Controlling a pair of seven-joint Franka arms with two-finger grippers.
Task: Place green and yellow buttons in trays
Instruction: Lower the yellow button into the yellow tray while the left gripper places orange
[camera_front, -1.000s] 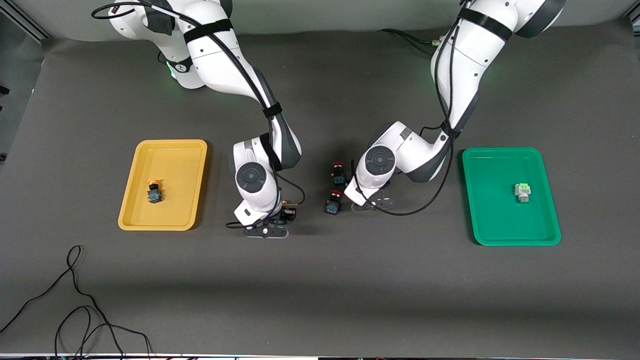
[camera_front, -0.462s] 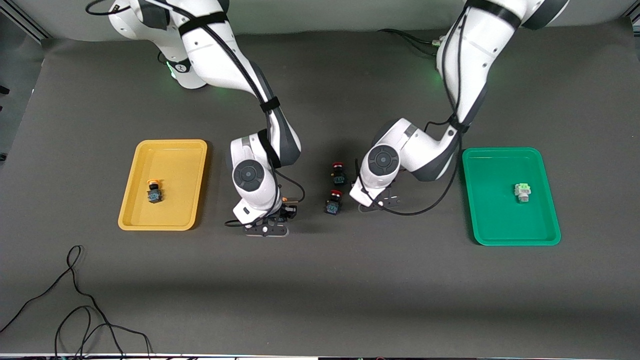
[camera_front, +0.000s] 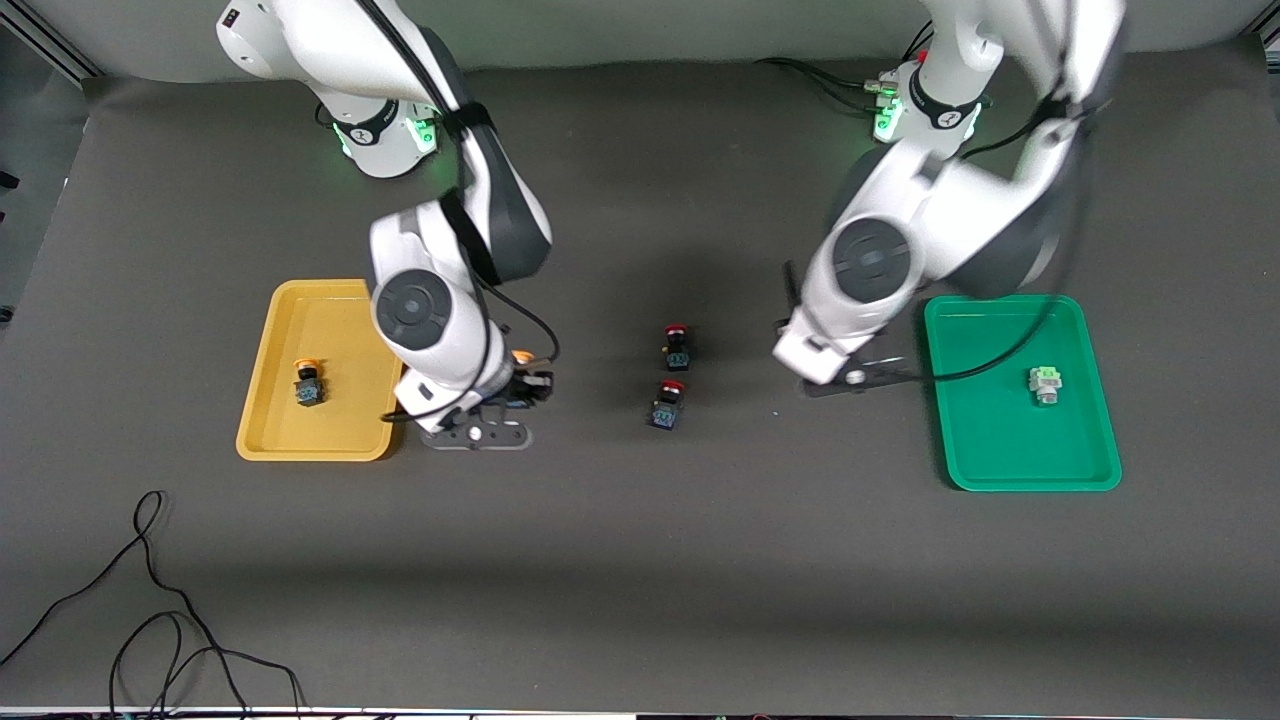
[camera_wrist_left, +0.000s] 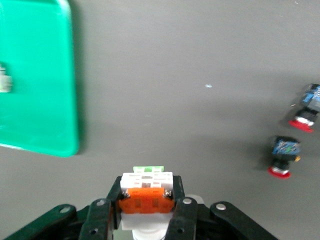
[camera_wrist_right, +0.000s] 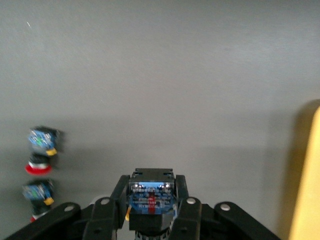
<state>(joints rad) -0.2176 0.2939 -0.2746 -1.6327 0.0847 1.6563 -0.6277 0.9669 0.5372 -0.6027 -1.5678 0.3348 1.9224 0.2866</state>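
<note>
My right gripper (camera_front: 522, 384) is shut on a yellow-capped black-blue button (camera_front: 521, 357) and holds it over the table beside the yellow tray (camera_front: 340, 330). In the right wrist view the button's (camera_wrist_right: 150, 192) black-blue body sits between the jaws of the gripper (camera_wrist_right: 150, 194). My left gripper (camera_front: 845, 378), mostly hidden under its wrist, is over the table beside the green tray (camera_front: 990, 440). In the left wrist view the gripper (camera_wrist_left: 147, 190) is shut on a white-bodied button with an orange block (camera_wrist_left: 147, 192). A yellow-capped button (camera_front: 308, 384) lies in the yellow tray. A white, green-marked button (camera_front: 1044, 384) lies in the green tray.
Two red-capped black-blue switches (camera_front: 677, 345) (camera_front: 668, 404) stand on the dark mat between the arms. They also show in the left wrist view (camera_wrist_left: 283, 156) and the right wrist view (camera_wrist_right: 41, 149). A black cable (camera_front: 150, 610) lies near the front corner at the right arm's end.
Both arms have risen and moved apart with their buttons. The right gripper moved toward the yellow tray, the left gripper toward the green tray. The red switches have not moved.
</note>
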